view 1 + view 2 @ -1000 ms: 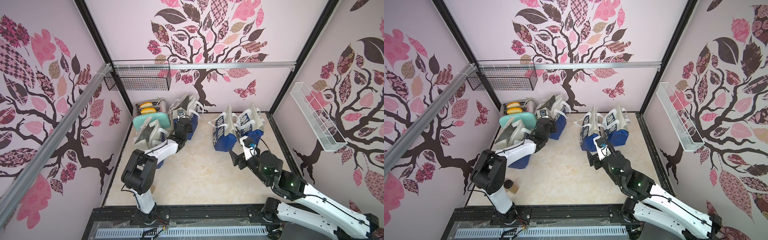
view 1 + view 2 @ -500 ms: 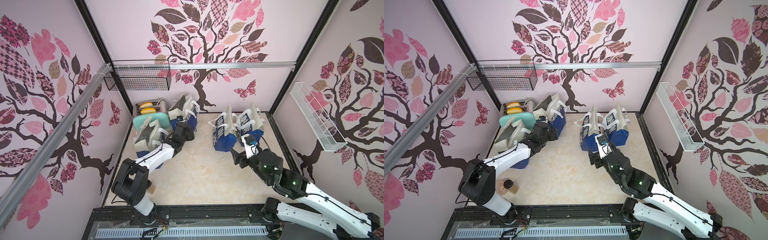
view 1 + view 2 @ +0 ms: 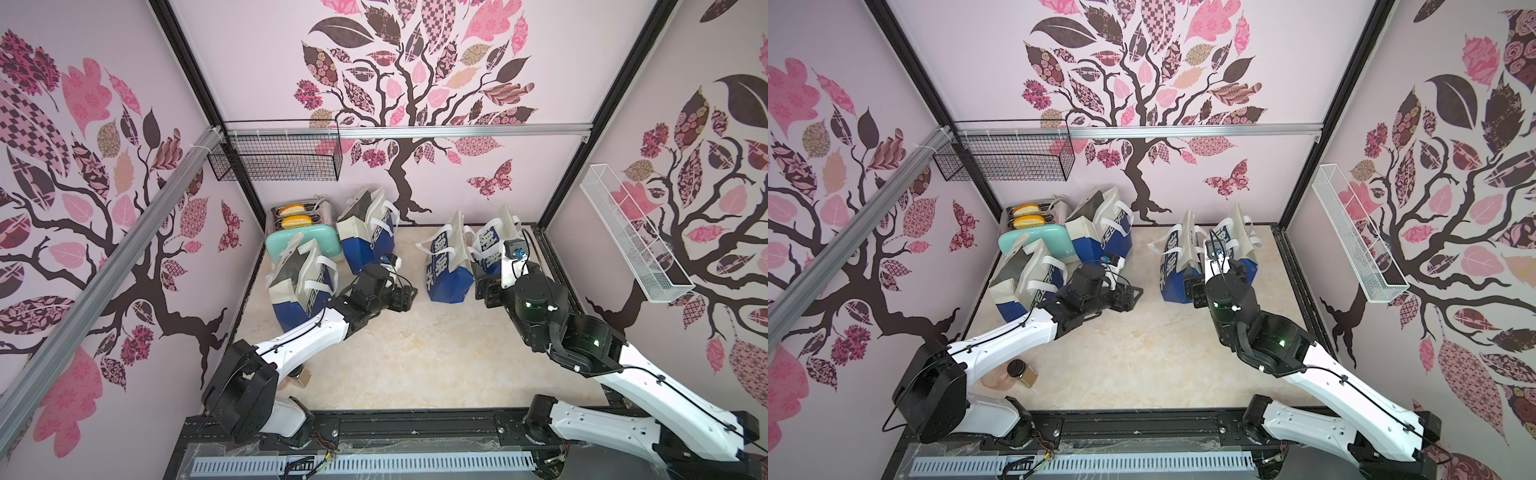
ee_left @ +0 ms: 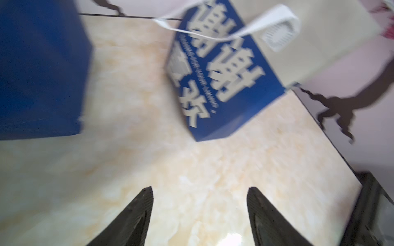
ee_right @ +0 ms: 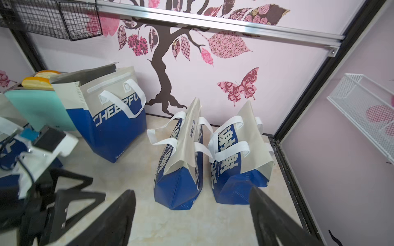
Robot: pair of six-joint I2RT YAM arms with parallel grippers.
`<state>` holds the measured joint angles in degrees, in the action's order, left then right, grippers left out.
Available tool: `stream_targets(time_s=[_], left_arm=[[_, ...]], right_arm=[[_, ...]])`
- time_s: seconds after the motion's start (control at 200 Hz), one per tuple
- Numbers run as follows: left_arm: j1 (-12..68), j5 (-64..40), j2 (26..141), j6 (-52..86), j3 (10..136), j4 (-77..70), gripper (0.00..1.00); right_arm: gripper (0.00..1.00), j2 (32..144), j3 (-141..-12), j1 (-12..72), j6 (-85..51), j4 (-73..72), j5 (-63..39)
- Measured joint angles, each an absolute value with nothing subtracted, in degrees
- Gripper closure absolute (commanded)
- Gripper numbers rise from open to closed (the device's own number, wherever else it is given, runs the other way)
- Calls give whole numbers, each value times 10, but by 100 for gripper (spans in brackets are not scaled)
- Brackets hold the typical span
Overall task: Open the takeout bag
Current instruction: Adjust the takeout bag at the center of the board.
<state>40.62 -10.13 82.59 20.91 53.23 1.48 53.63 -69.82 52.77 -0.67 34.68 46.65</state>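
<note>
The marble-look table (image 3: pixel 415 357) holds an inner closed bag (image 3: pixel 448 268) and a corner closed bag (image 3: pixel 494 243) at the back right, their tops pinched flat. A rear open bag (image 3: pixel 365 237) and a front open bag (image 3: pixel 297 291) stand at the left. All four are blue-and-cream takeout bags.

The right wrist view shows a teal toaster (image 5: pixel 38 108) side-on. It also reads "CHEERFU" on the rear open bag, with the rest under a handle. Large white Chinese characters mark the closed pair; in the blurred left wrist view the small print is unreadable.

The left gripper (image 4: pixel 199 189) hangs over bare table near the inner closed bag, fingers apart and holding nothing. The right gripper (image 5: pixel 191 190) faces the closed pair, spread wide and empty.

In a top view a small dark-lidded jar (image 3: pixel 1018 370) sits by the left arm.
</note>
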Motion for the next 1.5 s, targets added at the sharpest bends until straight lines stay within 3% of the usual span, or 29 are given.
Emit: stream_targets(time_s=[0.22, 0.525, 0.85, 1.22, 1.5], left_arm=[[489, -184, 924, 228, 570, -60, 32], [482, -126, 1057, 318, 641, -139, 30], [428, -29, 1063, 360, 672, -170, 27], [400, 36, 1067, 312, 732, -127, 23], [398, 37, 1015, 286, 611, -167, 22]], right_arm=[[14, 550, -707, 526, -30, 375, 476], [12, 528, -688, 526, -23, 376, 494], [12, 545, -650, 503, -18, 371, 492], [11, 599, -650, 453, -51, 387, 434], [10, 621, -653, 389, 4, 375, 363]])
